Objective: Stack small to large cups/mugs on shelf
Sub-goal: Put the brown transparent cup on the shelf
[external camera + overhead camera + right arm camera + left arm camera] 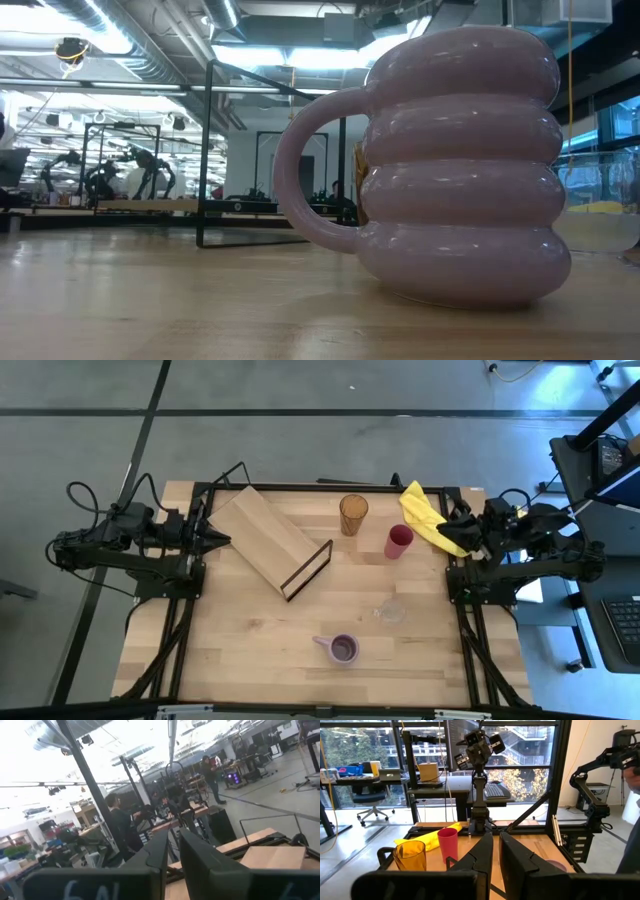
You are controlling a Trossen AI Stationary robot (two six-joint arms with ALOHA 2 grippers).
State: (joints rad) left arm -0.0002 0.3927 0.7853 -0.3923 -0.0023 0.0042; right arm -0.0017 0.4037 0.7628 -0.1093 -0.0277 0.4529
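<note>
The shelf (262, 532), a light-brown board with a black wire frame (308, 570) at each end, lies flat on the table's far left part. The amber tumbler (353, 514) and the red cup (399, 542) stand right of it. The clear glass (391, 610) and the purple mug (343, 649) stand nearer the front. The mug fills the low view (460, 160). My left gripper (222, 541) is shut beside the board's left edge. My right gripper (447, 532) is slightly open at the table's right edge, over the yellow cloth (425, 515).
The black table frame runs along the left, right and far edges. Bare wood shows at the front left and in the middle. The tumbler (410, 855), red cup (448, 844) and cloth (427, 837) show in the left wrist view. People stand in the room beyond.
</note>
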